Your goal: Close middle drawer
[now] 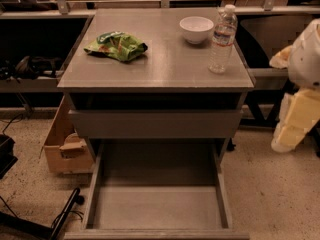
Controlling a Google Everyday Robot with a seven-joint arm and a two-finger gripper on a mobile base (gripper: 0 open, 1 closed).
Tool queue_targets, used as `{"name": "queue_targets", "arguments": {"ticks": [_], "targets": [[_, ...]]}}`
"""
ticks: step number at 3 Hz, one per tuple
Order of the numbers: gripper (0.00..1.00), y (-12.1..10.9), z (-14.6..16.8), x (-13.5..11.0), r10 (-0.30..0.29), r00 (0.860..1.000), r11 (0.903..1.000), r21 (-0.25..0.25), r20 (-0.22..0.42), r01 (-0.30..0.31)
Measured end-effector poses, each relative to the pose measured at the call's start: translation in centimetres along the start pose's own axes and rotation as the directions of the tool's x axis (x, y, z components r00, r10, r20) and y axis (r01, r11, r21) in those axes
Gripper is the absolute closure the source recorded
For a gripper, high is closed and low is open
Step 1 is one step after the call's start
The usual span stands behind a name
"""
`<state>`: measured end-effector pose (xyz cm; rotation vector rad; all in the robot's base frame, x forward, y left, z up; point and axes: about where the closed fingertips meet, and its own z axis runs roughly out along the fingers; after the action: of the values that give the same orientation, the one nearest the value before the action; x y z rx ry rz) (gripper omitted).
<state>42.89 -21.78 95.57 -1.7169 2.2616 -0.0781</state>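
Note:
The middle drawer (157, 206) is pulled far out toward me as a long grey tray, and it is empty inside. Its front (155, 234) shows only as a thin strip at the bottom edge of the view. Above it, another grey drawer front (154, 124) stands slightly out from the cabinet, with a dark gap over it. My gripper (286, 139) hangs at the right edge of the view, cream and white, pointing down. It is to the right of the cabinet, apart from the drawers and touching nothing.
On the cabinet top (165, 64) lie a green snack bag (116, 45), a white bowl (196, 29) and a clear water bottle (222, 40). A cardboard box (64, 146) stands on the floor at the left. Cables and a dark stand (60, 219) lie at the lower left.

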Motion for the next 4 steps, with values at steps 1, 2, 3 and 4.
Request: {"name": "queue_targets", "arguments": {"ticks": [1, 2, 3, 4], "targets": [[0.00, 3.9, 3.2, 1.2, 0.030, 0.999, 0.9995, 0.000, 0.027, -0.030], [0.00, 7.7, 7.7, 2.9, 0.050, 0.998, 0.9986, 0.011, 0.042, -0.051], [0.00, 11.0, 14.3, 4.3, 0.058, 0.998, 0.9978, -0.031, -0.003, -0.058], [0.00, 15.1, 22.6, 6.7, 0.057, 0.994, 0.9923, -0.105, -0.096, -0.067]]}}
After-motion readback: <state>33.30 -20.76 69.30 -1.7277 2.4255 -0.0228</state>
